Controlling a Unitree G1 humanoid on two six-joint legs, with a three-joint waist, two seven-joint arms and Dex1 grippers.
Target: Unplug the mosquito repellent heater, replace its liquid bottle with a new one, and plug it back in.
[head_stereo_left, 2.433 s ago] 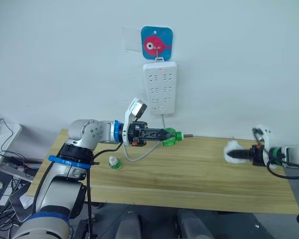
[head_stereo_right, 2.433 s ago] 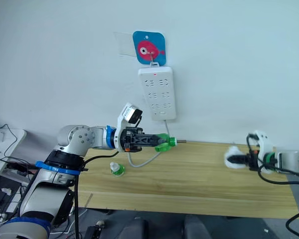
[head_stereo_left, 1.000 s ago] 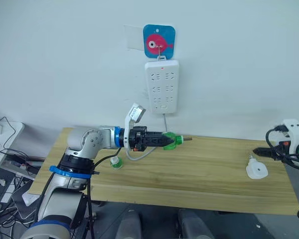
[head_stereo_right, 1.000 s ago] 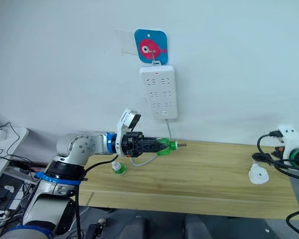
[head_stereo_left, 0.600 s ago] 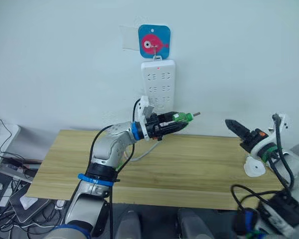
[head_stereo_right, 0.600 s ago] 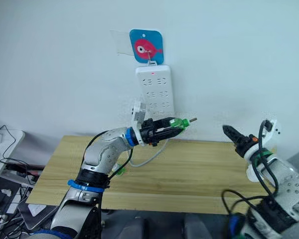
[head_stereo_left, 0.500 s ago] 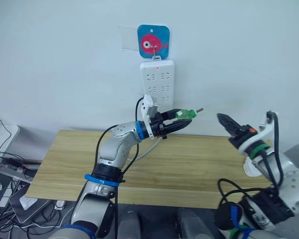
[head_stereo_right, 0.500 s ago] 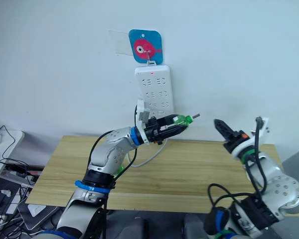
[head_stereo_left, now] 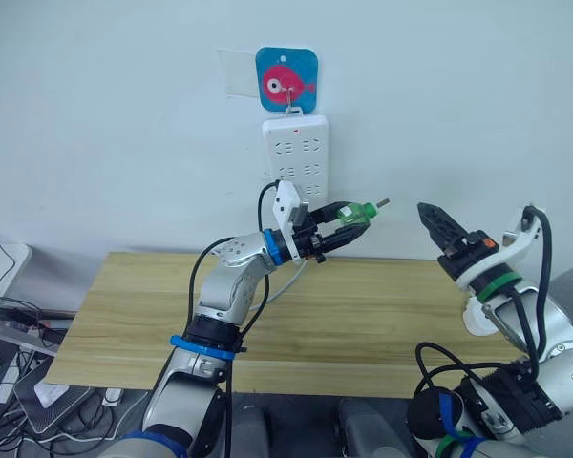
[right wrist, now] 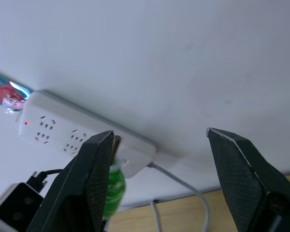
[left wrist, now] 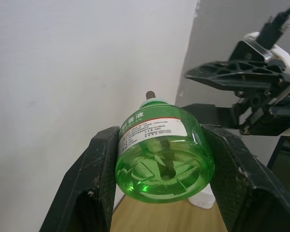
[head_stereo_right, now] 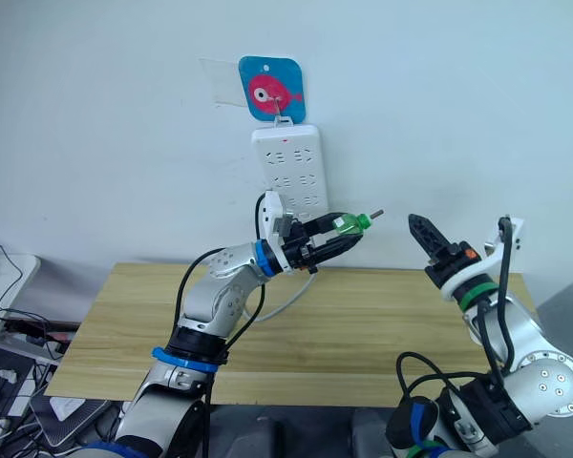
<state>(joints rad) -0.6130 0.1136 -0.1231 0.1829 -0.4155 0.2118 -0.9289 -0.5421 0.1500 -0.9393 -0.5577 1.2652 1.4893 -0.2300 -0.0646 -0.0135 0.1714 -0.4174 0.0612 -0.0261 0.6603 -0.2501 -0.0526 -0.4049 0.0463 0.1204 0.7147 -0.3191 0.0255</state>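
While your left gripper clamps the liquid bottle just below the power strip, keep that squeeze firm.
Hold it up for the right gripper to come in and take it; your right gripper is spread, holding nothing. Count: one bottle, one heater, one strip.

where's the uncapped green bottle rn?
The liquid bottle is held in the left gripper, raised above the table, just below the wall power strip and facing the open right gripper.
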